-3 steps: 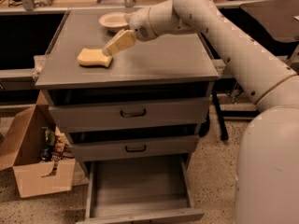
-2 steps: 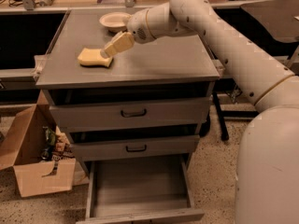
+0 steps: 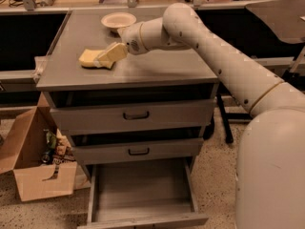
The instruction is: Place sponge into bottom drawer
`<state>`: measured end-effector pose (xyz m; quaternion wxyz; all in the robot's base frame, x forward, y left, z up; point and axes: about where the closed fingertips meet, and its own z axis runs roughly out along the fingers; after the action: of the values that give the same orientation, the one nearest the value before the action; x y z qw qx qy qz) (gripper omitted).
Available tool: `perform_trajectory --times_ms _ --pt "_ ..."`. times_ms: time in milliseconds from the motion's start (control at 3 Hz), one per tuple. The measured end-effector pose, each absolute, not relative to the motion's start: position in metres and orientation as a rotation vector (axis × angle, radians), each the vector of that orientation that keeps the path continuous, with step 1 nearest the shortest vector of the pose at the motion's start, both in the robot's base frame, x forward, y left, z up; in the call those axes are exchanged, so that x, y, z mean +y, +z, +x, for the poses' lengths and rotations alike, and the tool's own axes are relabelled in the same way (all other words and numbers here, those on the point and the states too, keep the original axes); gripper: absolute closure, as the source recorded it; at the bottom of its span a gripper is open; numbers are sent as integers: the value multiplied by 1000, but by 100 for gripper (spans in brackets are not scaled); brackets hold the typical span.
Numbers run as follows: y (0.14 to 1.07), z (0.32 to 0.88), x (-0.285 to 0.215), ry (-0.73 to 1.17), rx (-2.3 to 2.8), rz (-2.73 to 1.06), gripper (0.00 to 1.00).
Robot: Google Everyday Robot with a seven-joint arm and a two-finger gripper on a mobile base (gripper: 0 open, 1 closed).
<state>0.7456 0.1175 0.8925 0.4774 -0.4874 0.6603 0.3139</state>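
The yellow sponge [image 3: 88,58] lies flat on the grey surface [image 3: 162,68] of the cabinet, in its left half and towards the front edge. The pincer [image 3: 105,61] is down at the sponge's right end, angled down and to the left, and its pale tan tip overlaps that end of the sponge. Whether the pincer is clenched, released or gripping the sponge cannot be told from this view. The white arm [image 3: 214,56] reaches in from the right, across the back half of the surface. A white bowl [image 3: 118,19] stands near the back edge, behind the pincer and apart from the sponge.

Below, the bottom drawer [image 3: 143,187] is pulled well out, showing a plain grey floor and low side walls. The two upper drawers [image 3: 133,116], each with a dark pull handle [image 3: 136,115], are pushed in. On the floor to the left of the cabinet stands an open cardboard box [image 3: 35,178] with some items inside.
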Motion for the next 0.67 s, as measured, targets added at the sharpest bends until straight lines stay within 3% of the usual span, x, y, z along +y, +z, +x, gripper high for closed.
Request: perform_trajectory --times_ms 667 --pt "855 759 128 755 1681 -1167 0"
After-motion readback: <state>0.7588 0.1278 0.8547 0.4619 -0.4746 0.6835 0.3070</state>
